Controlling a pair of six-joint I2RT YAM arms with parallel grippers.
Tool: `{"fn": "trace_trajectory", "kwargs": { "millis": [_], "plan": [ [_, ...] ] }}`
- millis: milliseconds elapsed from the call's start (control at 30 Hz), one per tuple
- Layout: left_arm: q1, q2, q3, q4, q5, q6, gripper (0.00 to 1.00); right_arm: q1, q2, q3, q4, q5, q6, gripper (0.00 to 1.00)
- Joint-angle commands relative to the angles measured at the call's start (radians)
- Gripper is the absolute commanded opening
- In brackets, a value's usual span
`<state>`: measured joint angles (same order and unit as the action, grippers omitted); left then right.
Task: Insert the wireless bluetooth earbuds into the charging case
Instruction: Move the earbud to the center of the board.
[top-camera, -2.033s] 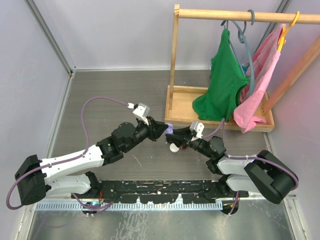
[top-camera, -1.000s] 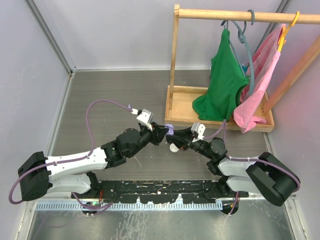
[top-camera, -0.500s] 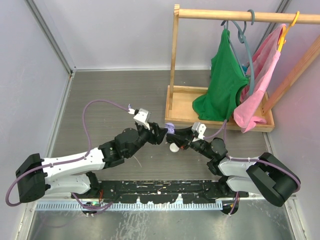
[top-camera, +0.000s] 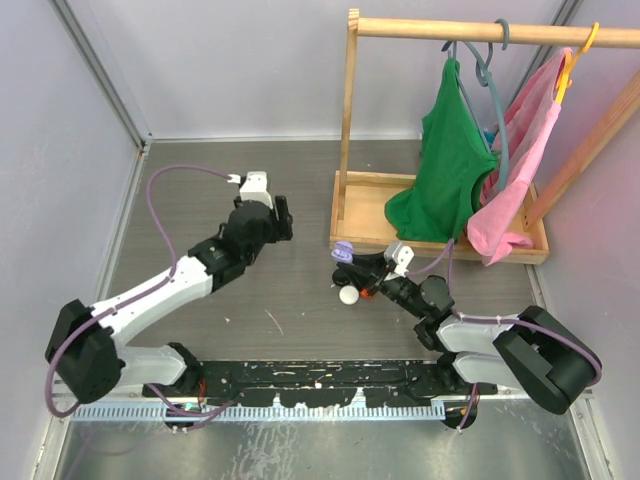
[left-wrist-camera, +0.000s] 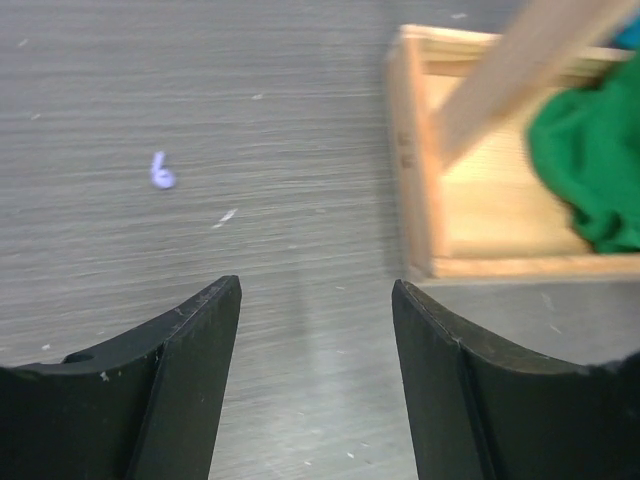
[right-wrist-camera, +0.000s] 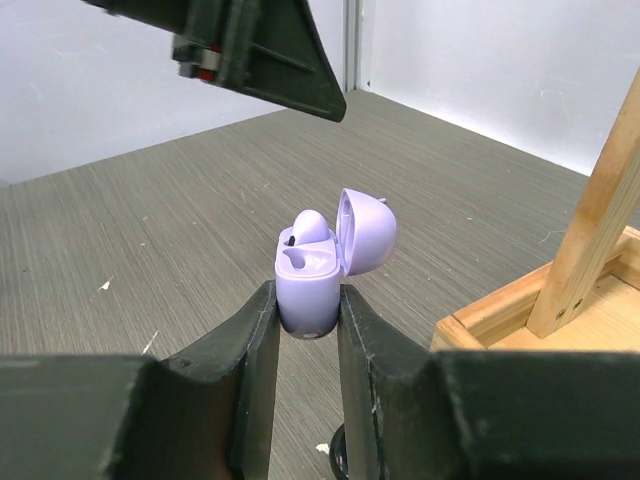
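**One bud seated, the second one being gone after**

The lilac charging case (right-wrist-camera: 310, 278) is being clamped upright between the fingers of the right gripper (right-wrist-camera: 306, 293), its lid standing open. One earbud (right-wrist-camera: 310, 226) is sitting in a pocket and the other pocket is judged to be empty. The left gripper (left-wrist-camera: 315, 290) is being carried with its jaws apart and nothing between them. In the top view it is hanging well apart from the case, which is lying at about four o'clock from it. In the left wrist view a loose lilac earbud (left-wrist-camera: 161, 172) is lying on the table (left-wrist-camera: 250, 90) at about ten o'clock from the finger gap. The wooden tray (left-wrist-camera: 420, 180) is showing at two o'clock. Next, lowering over that bud and a fine pinch are judged to be called for.
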<state>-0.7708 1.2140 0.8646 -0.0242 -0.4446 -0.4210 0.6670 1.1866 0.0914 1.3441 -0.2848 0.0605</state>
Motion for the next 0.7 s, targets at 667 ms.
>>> {"fn": "trace_trajectory", "kwargs": {
  "millis": [667],
  "plan": [
    [0.466, 0.743, 0.605, -0.411, 0.259, -0.006, 0.53, 0.004, -0.022, 0.01, 0.008, 0.031, -0.03, 0.06]
  ]
}}
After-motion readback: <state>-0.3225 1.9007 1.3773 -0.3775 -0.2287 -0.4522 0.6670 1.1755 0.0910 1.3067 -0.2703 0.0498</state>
